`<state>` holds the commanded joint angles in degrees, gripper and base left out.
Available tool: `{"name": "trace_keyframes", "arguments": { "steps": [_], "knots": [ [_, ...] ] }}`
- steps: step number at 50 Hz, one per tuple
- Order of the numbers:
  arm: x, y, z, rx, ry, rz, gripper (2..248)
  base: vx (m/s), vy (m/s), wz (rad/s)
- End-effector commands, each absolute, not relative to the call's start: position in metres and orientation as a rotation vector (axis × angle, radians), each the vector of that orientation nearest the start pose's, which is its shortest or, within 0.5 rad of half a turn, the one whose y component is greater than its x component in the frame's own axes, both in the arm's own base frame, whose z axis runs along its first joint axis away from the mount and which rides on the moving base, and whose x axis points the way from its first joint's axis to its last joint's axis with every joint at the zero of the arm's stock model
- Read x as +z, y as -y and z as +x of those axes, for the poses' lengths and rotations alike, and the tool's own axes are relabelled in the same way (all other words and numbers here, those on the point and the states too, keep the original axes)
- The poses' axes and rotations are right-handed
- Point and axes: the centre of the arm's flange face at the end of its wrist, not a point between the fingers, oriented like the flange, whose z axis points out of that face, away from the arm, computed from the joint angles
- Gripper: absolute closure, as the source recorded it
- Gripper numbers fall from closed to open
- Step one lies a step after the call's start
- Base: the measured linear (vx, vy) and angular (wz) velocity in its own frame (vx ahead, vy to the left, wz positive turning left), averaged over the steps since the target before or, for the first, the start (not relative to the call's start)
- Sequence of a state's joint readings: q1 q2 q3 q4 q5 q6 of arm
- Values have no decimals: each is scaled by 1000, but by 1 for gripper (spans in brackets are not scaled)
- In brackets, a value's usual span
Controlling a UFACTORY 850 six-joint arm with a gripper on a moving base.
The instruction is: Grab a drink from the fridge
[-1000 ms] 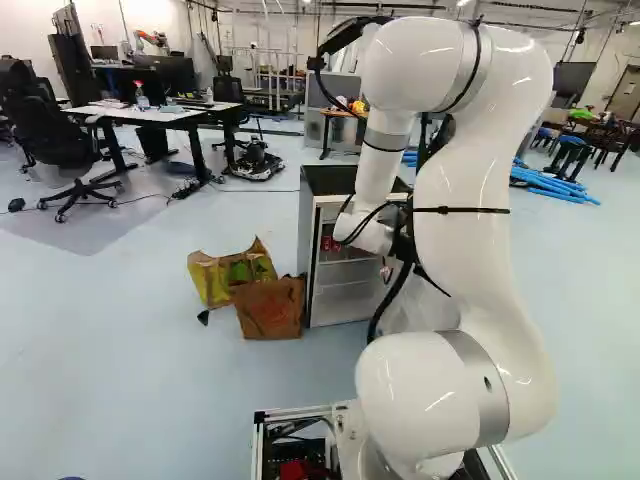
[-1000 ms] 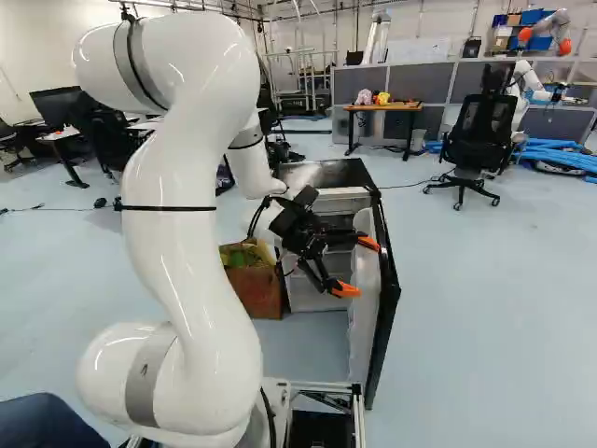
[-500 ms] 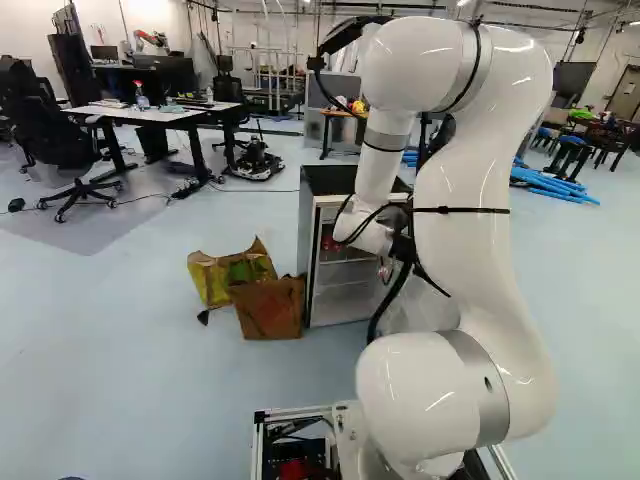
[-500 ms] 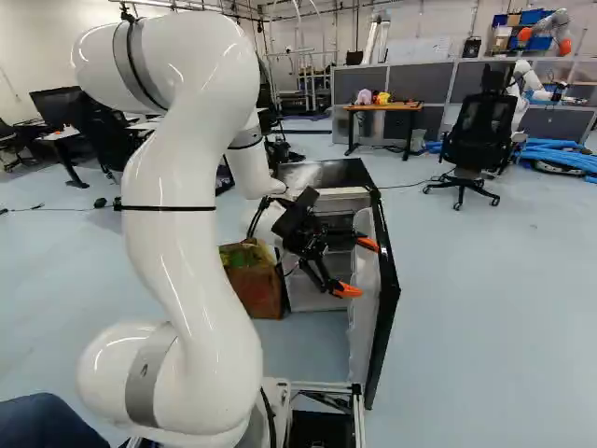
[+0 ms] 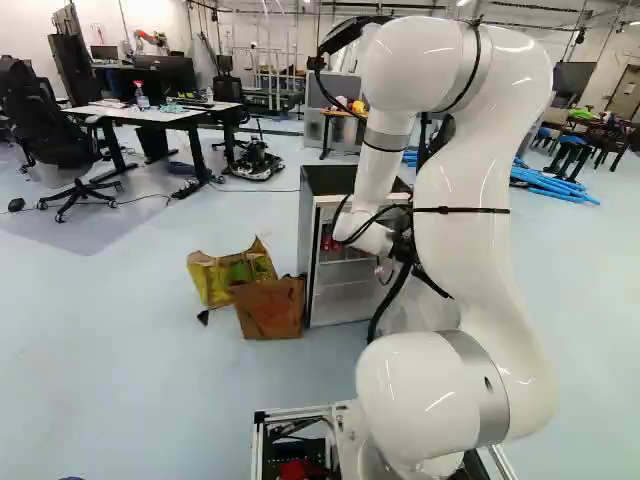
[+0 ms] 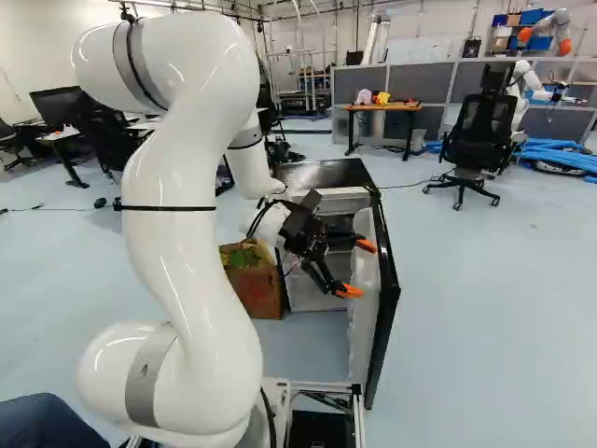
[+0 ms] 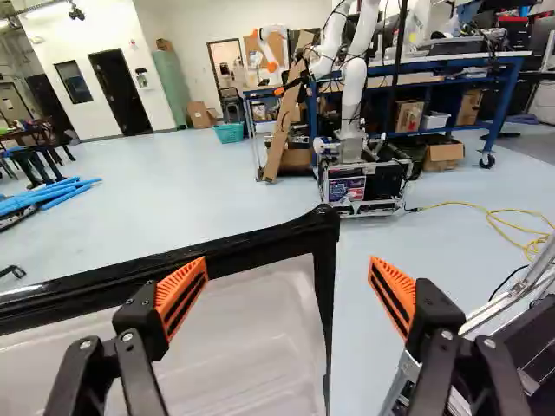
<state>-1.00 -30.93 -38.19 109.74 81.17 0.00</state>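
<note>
Left base view: one white arm (image 5: pixel 480 200), right of the middle; beyond it, one small fridge (image 5: pixel 306 240) with black top and pale front frame, standing on the floor, its open interior partly covered by the arm. Red cans (image 5: pixel 327 242), the drinks, upright inside on the upper level, near the wall farther from the arm. Close beside the fridge, one yellow and green bag (image 5: pixel 207 280) and, in front of that, one brown paper bag (image 5: pixel 270 309). Farther back, one white-topped desk (image 5: pixel 165 117) bearing a spray bottle (image 5: pixel 141 98). Right base view: one gripper (image 6: pixel 358 269), black, orange-tipped, fingers set wide apart, between the fridge's interior and the inner side of its opened door (image 6: pixel 385 308). Beyond these, one wood-topped table (image 6: pixel 382 107) with small toys and one black office chair (image 6: pixel 478 135). Wrist view: the gripper (image 7: pixel 288 290) again, orange pads (image 7: pixel 182 293) facing each other across a wide gap; the door's black-edged corner ahead of that gap, its pale lining reaching under one finger. Across the floor, another robot (image 7: pixel 353 104) on a framed base, one teal basket (image 7: pixel 229 133) and one looped yellow cable (image 7: pixel 494 218).
</note>
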Motion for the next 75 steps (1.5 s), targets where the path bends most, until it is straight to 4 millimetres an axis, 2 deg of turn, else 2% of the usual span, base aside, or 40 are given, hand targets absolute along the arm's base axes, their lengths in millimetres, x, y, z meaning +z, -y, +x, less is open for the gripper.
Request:
{"name": "trace_keyframes", "arguments": {
  "steps": [46,75],
  "knots": [
    [278,120,410,951,1718,941,3,0,0,0],
    [283,162,439,938,1807,840,3,0,0,0]
  ]
}}
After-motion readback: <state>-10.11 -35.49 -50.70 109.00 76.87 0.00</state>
